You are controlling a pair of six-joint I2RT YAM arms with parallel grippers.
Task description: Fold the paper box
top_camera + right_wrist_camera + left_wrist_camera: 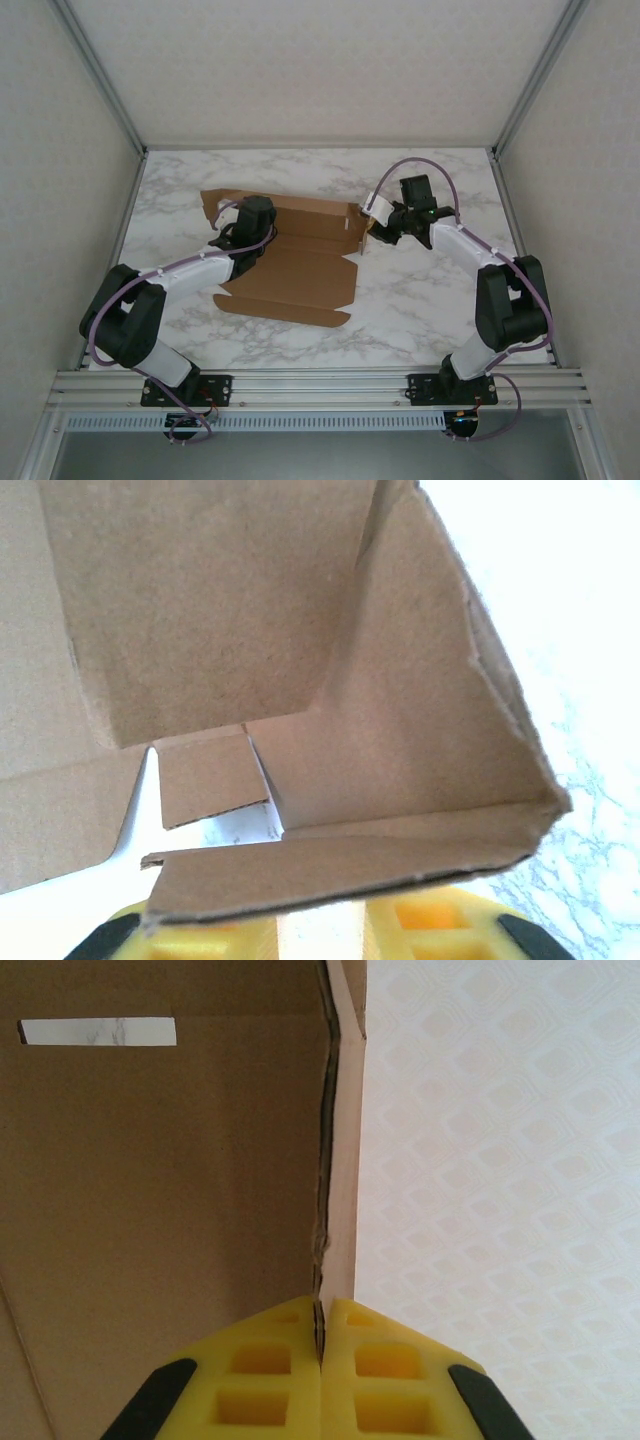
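Paper box [300, 275] [150, 1210] [250, 610] is lying half-formed on the marble-patterned table [430, 300], left of centre and between the two arms, with its broad brown panels spreading flat toward the near edge and its far and side walls standing up. The left gripper [248, 222] [320, 1345] is reaching in over the box's far left part, its forearm crossing above the left panel and hiding the cardboard there. In the left wrist view its yellow fingers [260, 1385] are pressing together on the thin edge of an upright cardboard wall, pinching it. A narrow slot [97, 1031] cut in the panel beside that wall is showing the marble through it, and the patterned enclosure wall [500, 1160] is rising just beyond. The right gripper [378, 228] [320, 925] is sitting at the raised flap on the box's right end. In its wrist view a folded flap is running across in front of its yellow fingers [430, 925] and covering their tips, but the fingers are standing apart. Purple cables [400, 165] are looping over both arms, and an aluminium rail [320, 385] is spanning the near edge.
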